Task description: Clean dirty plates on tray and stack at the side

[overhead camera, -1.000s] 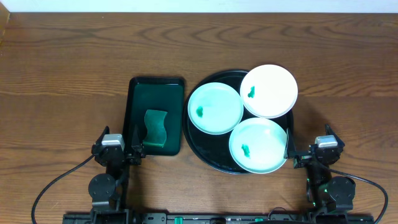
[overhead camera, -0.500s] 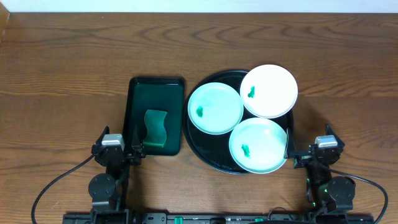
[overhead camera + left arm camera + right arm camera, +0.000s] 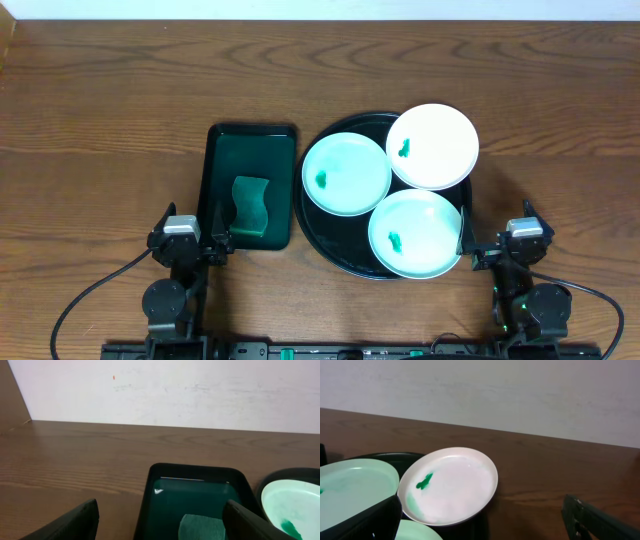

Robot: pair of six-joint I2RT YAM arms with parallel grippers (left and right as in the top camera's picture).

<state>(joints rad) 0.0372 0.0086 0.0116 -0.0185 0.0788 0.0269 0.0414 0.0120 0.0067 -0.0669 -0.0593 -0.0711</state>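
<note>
fingers (image 3: 75, 521) of left gripper (image 3: 160, 527) spread wide, holding nothing, at near end of green tray (image 3: 222, 160) with sponge (image 3: 252, 207). fingers (image 3: 367, 520) of right gripper (image 3: 485, 522) spread wide too, empty, beside black tray (image 3: 322, 240). on that tray, each smeared green: left mint plate (image 3: 346, 174), near mint plate (image 3: 416, 234), white plate (image 3: 432, 146).

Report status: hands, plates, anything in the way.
Open and empty: left hand, right hand. Three plates on black tray, each smeared green, none stacked. Sponge in green tray, untouched.
</note>
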